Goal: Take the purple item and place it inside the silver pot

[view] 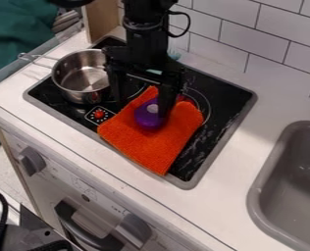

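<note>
**Purple Item on Orange Cloth, Between the Spread Fingers of the Tool**

Clock directions apply to the camera view, with 12 o'clock at its top edge. Components are listed from largest to smallest.

The white table (pixel 226 196) carries the assembly. The black cooktop (pixel 226 104), edged by a grey frame, is set into its surface. The grey sink (pixel 255 188) is located at 4 o'clock from the cooktop, partly within view.

The black arm (pixel 144 37) enters at 12 o'clock and hangs over the cooktop. The orange cloth (pixel 144 147) lies on the cooktop beneath it, one corner directed toward 5 o'clock.

The tool (pixel 142 110) points down over the upper part of the cloth. Its two fingers are spread: one stands at 10 o'clock from the purple item, the other overlaps that item's right side in the view. Contact between them cannot be determined.

The silver pot (pixel 80 63) stands upright on the cooktop, at 10 o'clock from the purple item. Its wire handle (pixel 36 58) extends toward 10 o'clock.

The purple item (pixel 146 118) is located on the cloth, outside the pot. A pale round spot (pixel 152 108) marks its upper side. The red dial marking (pixel 98 113) is at 9 o'clock from it, on the cooktop.
</note>
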